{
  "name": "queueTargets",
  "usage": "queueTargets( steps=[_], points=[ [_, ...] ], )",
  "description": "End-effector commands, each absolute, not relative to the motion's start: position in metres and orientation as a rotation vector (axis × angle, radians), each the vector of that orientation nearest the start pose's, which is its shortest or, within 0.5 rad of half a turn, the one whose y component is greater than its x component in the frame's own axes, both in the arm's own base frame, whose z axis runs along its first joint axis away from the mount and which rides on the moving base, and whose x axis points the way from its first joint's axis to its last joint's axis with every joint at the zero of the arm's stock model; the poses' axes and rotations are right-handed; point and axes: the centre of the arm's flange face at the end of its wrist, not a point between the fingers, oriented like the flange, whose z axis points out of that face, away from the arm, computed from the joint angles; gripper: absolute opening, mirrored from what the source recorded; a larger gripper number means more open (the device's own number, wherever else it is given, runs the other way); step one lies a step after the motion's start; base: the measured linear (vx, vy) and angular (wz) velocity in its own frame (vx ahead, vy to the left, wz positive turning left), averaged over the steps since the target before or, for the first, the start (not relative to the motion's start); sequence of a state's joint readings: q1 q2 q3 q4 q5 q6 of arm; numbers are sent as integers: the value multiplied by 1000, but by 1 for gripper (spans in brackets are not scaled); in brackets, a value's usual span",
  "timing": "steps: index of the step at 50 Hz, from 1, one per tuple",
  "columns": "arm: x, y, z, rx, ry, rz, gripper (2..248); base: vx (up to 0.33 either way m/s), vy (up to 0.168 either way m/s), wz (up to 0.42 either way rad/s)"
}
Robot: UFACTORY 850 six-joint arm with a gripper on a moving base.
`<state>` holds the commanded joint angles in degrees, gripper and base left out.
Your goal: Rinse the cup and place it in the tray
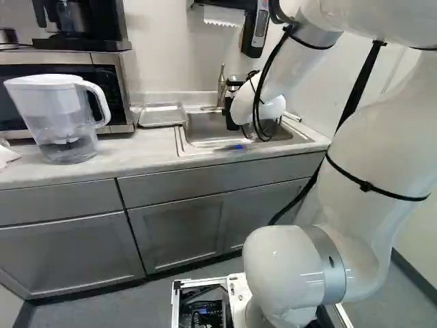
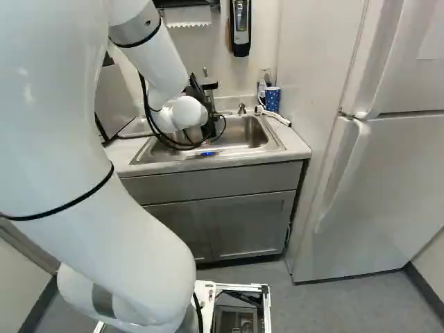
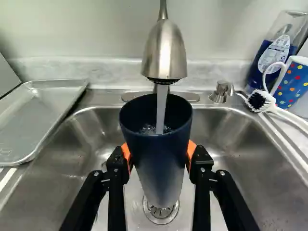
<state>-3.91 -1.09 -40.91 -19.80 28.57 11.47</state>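
The cup (image 3: 160,159) is dark blue and tapered, paler toward its narrower base. It is held mouth up over the sink (image 3: 260,163), with a stream of water (image 3: 161,113) falling into it and bubbling water inside. The tray (image 3: 41,118) is shallow, silver metal, with rounded corners and a raised rim. It lies flat on the surface (image 1: 140,154) beside the sink, around ten o'clock from the cup, twelve being straight ahead.
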Motion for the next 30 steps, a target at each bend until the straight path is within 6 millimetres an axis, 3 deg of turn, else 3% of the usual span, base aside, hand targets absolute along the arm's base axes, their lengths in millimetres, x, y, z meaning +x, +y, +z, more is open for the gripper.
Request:
queueTargets(
  steps=[30],
  points=[
    [477,-13,488,-2569,-170,-1715,125,0,0,0]
  ],
)
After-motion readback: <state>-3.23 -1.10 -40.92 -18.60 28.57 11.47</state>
